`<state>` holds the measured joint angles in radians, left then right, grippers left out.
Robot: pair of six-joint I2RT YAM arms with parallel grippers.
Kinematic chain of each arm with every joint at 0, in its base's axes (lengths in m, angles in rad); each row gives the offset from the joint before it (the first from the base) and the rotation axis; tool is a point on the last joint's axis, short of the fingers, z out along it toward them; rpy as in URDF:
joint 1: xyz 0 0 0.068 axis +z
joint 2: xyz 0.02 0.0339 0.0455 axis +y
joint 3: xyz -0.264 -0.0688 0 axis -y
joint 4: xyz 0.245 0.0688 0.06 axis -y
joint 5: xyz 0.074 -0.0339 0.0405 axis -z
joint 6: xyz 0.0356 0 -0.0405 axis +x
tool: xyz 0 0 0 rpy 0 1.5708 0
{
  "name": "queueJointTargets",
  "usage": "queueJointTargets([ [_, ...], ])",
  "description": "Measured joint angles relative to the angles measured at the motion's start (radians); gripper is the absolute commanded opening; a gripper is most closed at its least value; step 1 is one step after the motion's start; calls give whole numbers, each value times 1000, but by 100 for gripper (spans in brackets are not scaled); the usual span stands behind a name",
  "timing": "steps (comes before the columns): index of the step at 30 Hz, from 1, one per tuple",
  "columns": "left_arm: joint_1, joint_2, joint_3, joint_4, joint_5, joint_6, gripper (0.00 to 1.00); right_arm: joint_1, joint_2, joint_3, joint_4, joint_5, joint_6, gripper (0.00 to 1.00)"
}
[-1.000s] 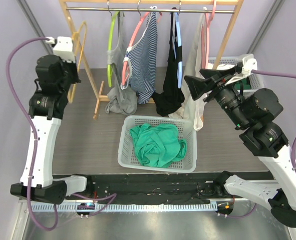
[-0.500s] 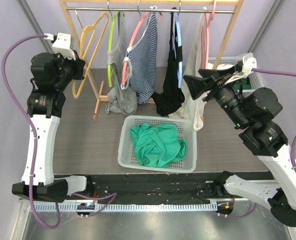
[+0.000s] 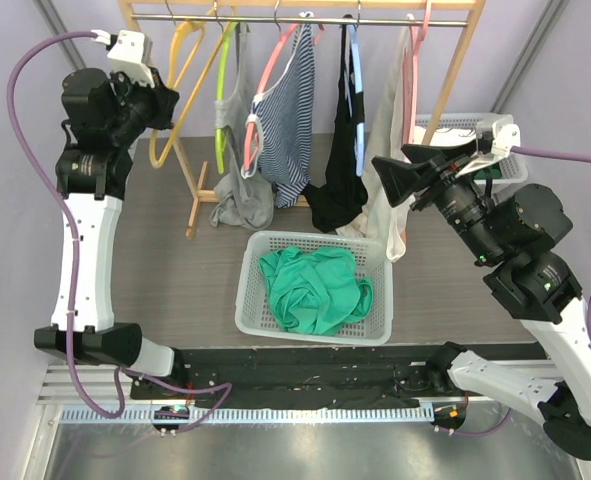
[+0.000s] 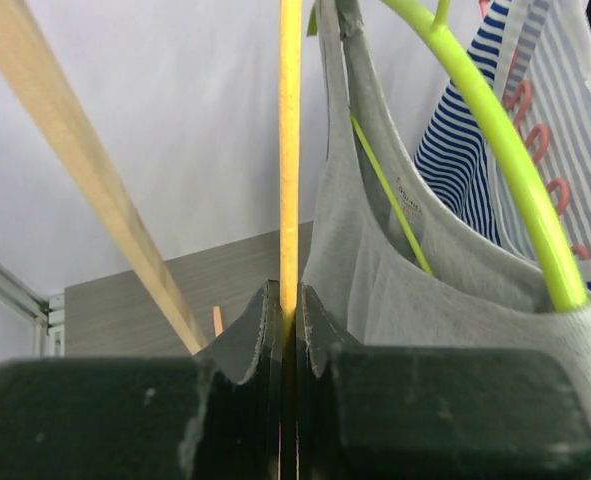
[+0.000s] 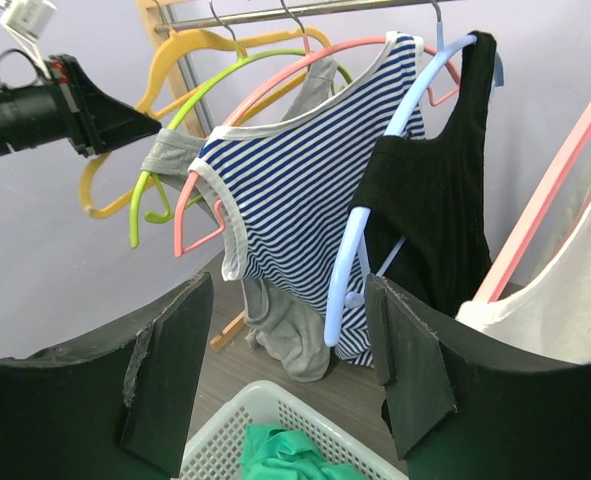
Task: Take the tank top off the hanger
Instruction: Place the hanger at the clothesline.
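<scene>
Ok, yellow hanger (image 4: 290,150): smooth glossy plastic, lime hanger (image 4: 495,150) same sheen. Grey tank top (image 4: 395,280): soft matt knit cloth. Rack frame (image 4: 85,170) pale bare wood, rail (image 3: 385,20) shiny metal. Basket (image 3: 247,295) white plastic lattice w/ crumpled green cloth (image 3: 315,290) inside. Left gripper (image 4: 287,300) matt black, scuffed.

The grey wood-grain table (image 3: 175,290) carries a white mesh basket (image 3: 256,268) at centre frame. Behind it stand the wooden clothes rack's feet (image 3: 197,200), where a grey tank top (image 3: 241,205) bunches onto the surface. Another white basket (image 3: 450,122) sits upper right.

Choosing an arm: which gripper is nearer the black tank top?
Right. The right gripper hangs open just right of the black tank top; the left gripper grips the yellow hanger, far to its left.
</scene>
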<state>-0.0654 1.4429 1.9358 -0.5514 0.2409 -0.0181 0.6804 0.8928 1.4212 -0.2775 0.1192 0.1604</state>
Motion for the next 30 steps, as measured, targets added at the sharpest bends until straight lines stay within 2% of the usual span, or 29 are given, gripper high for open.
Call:
queueJointTargets([
  [17, 64, 64, 8, -9, 37, 2, 0, 0, -37, -18, -7, 11, -16, 68],
  [24, 116, 159, 76, -52, 91, 19, 0, 0, -49, -37, -8, 11, -21, 67],
  [30, 119, 170, 93, -64, 113, 25, 0, 0, -64, -58, -10, 10, -23, 66],
])
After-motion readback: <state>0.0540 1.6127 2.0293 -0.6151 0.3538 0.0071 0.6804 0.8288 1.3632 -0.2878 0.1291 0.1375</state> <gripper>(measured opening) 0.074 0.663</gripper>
